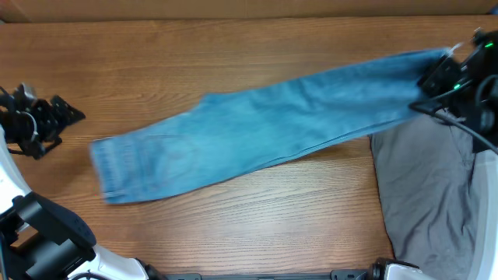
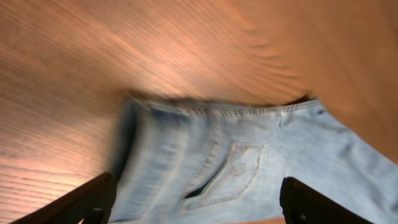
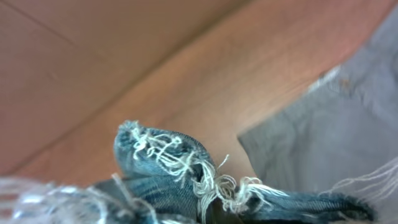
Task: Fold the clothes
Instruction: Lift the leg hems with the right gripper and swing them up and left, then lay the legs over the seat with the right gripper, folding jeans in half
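The brown wooden table [image 1: 233, 225] bore long light-blue denim jeans [image 1: 257, 128] across its middle, plain grey trousers [image 1: 428, 194] at near right.

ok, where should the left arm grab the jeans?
The waistband end of the jeans, coming in low from the left. It lies flat there, facing the open left gripper, while the right gripper has the frayed hem bunched at the far end. A corner is probably easiest to pinch.
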Robot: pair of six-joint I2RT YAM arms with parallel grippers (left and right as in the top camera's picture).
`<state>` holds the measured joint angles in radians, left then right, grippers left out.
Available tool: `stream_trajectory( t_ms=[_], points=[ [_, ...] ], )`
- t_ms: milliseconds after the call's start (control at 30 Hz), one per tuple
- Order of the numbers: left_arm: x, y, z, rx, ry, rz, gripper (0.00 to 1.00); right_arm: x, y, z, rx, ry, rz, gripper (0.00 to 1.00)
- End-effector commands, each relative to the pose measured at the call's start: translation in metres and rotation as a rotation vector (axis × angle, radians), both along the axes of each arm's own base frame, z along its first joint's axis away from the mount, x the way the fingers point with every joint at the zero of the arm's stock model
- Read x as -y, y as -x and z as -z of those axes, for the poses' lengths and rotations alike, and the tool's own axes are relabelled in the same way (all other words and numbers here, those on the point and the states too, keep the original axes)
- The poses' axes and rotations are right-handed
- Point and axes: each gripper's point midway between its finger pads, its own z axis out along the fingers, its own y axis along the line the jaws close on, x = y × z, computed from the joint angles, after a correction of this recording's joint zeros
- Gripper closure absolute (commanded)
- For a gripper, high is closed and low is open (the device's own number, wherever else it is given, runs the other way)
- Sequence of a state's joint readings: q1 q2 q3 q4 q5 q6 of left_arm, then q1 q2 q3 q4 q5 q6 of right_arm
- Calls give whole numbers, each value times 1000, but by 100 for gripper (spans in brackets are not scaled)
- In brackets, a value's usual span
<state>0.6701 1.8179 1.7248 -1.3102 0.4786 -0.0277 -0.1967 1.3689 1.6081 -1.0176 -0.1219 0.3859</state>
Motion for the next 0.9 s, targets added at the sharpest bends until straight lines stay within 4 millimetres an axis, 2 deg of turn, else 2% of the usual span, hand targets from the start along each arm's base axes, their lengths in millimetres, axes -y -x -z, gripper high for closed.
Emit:
stream_trajectory(
  t_ms=[0,100,167,300,333,367,467,600,733,867],
  points=[
    [8,-12,-37,121,20,66,13,-13,-13,-15,38,-20,-70,96],
    [12,-10,-50,132,24,81,14,-52,-23,-11,37,-126,-189,96],
    [20,-12,-60,172,45,111,14,-86,-31,-8,33,-198,-279,96],
    [30,-14,-76,241,62,149,15,-170,-40,7,-1,-270,-468,96],
    [31,-13,-79,248,52,154,15,-200,-40,13,-14,-282,-527,96],
    [32,-12,-81,252,46,155,15,-220,-39,17,-23,-287,-567,96],
    [35,-9,-90,273,25,165,15,-296,-27,40,-72,-309,-704,96],
    [36,-5,-95,276,7,165,14,-367,-11,75,-140,-308,-782,96],
    [38,-5,-94,267,6,170,14,-428,10,99,-167,-341,-870,96],
    [42,-6,-93,262,4,181,14,-477,27,108,-115,-354,-969,96]
  ],
)
